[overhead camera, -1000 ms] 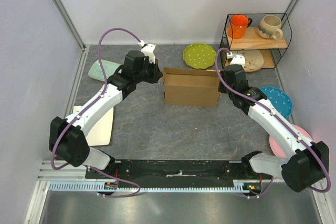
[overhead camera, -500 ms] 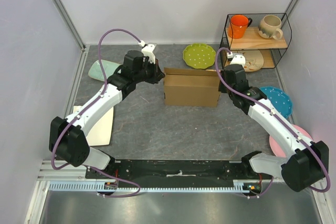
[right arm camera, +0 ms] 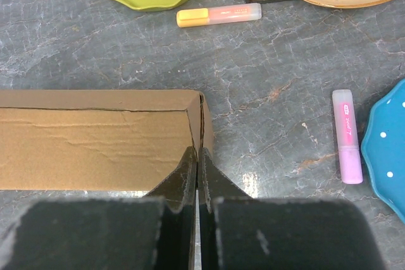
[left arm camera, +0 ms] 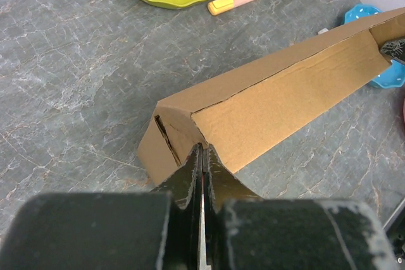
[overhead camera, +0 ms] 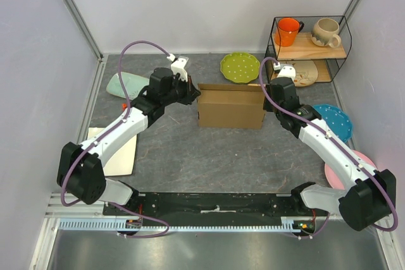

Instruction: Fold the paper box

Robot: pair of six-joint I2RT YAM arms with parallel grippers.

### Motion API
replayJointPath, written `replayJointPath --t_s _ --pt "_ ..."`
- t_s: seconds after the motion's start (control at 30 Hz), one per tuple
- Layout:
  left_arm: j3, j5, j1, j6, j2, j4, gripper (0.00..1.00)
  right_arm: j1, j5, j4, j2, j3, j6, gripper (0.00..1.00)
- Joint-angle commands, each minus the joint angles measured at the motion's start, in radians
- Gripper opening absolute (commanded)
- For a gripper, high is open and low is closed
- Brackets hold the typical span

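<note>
Paper box (overhead camera: 231, 109) stands on grey marbled tabletop (overhead camera: 190, 156), pale walls (overhead camera: 221, 4) around.

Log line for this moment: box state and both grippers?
paper box: upright on table | left gripper: shut, tips at box's left end | right gripper: shut, tips at box's right end

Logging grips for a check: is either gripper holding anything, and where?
Both hold the paper box. The left gripper and right gripper are shut, tips against opposite ends of the paper box.
</note>
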State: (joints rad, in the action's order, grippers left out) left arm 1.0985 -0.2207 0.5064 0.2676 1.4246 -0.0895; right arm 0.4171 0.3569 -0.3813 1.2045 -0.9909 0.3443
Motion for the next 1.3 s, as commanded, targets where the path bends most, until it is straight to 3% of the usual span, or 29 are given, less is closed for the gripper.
replayJointPath --t_s 0.0,0.37,0.77,0.97,1.27 --pt "-0.078 0.05 0.011 -0.036 -0.007 -0.058 0.02 0.003 -0.029 -0.102 0.024 0.038 0.007 0.0" --pt "-0.051 0.192 0.009 -0.116 -0.072 -0.096 0.02 0.002 -0.027 -0.105 0.007 0.043 0.009 0.0" --pt "-0.101 0.144 0.009 -0.1 -0.047 -0.076 0.02 0.003 -0.027 -0.105 0.001 0.057 0.005 0.0" --pt "-0.144 0.021 0.015 -0.03 -0.104 0.031 0.02 0.003 -0.03 -0.102 -0.002 0.061 0.009 0.0" --pt "-0.178 0.03 0.049 -0.025 -0.079 0.048 0.02 0.005 -0.041 -0.099 -0.002 0.067 0.013 0.0"
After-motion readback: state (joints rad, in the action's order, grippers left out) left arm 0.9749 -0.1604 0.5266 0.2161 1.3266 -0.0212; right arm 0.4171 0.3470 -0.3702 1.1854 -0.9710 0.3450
